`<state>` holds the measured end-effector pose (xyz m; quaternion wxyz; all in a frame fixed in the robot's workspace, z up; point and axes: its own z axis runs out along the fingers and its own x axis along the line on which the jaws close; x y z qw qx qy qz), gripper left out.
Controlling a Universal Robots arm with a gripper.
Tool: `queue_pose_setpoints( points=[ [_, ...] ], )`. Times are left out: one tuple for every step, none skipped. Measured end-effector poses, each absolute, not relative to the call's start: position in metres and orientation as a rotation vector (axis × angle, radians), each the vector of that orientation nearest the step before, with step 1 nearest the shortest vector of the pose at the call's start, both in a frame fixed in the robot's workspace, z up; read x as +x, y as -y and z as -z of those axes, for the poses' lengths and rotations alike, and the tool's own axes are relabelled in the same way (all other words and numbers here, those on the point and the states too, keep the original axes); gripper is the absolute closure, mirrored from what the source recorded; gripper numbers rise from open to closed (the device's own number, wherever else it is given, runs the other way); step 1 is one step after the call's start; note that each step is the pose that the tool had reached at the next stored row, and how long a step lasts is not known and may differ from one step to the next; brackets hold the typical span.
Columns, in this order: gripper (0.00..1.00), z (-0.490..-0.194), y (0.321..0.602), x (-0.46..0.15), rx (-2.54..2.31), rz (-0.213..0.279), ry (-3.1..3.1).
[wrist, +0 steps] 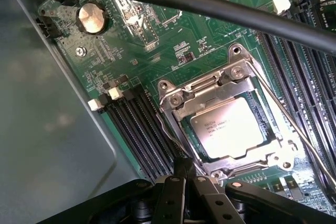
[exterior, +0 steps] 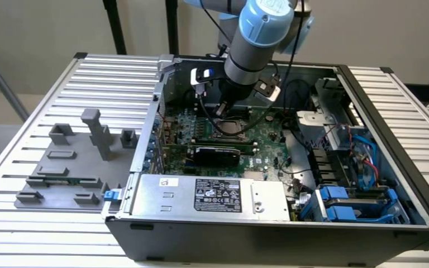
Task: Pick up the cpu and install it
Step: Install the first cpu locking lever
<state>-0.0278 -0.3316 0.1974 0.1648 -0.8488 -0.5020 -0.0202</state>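
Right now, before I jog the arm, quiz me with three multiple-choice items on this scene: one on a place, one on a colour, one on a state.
1. Where does the cpu lie?
A. On the grey fixture plate
B. In the motherboard socket
C. On the power supply

2. What colour is the motherboard?
A. Green
B. Red
C. White

3. How does the gripper stand?
A. Wide open
B. Shut on the cpu
C. Shut, holding nothing

Answers:
1 B: the silvery chip sits inside the metal socket frame in the wrist view.
2 A: the board around the socket is green.
3 C: the fingers meet at the socket frame's edge, and the cpu lies apart from them.
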Motion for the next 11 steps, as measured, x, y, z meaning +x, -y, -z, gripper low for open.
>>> queue_pose_setpoints(
  points=[
    [0.89, -0.1972, 0.3316, -0.0278, -2.418, 0.058, 1.430],
    [0.89, -0.1972, 0.3316, -0.0278, -2.418, 0.057, 1.430],
    [0.89, -0.1971, 0.3316, -0.0278, -2.419, 0.057, 1.430],
    [0.89, -0.1971, 0.3316, -0.0276, -2.418, 0.057, 1.430],
    [0.89, -0.1971, 0.3316, -0.0273, -2.418, 0.057, 1.431],
    [0.89, -0.1970, 0.3316, -0.0269, -2.418, 0.057, 1.431],
    [0.89, -0.1970, 0.3316, -0.0262, -2.418, 0.058, 1.430],
    [0.89, -0.1969, 0.3316, -0.0253, -2.418, 0.058, 1.430],
    [0.89, -0.1969, 0.3316, -0.0243, -2.418, 0.058, 1.430],
    [0.89, -0.1969, 0.3315, -0.0234, -2.418, 0.058, 1.430],
    [0.89, -0.1969, 0.3315, -0.0224, -2.418, 0.058, 1.430]
  ],
)
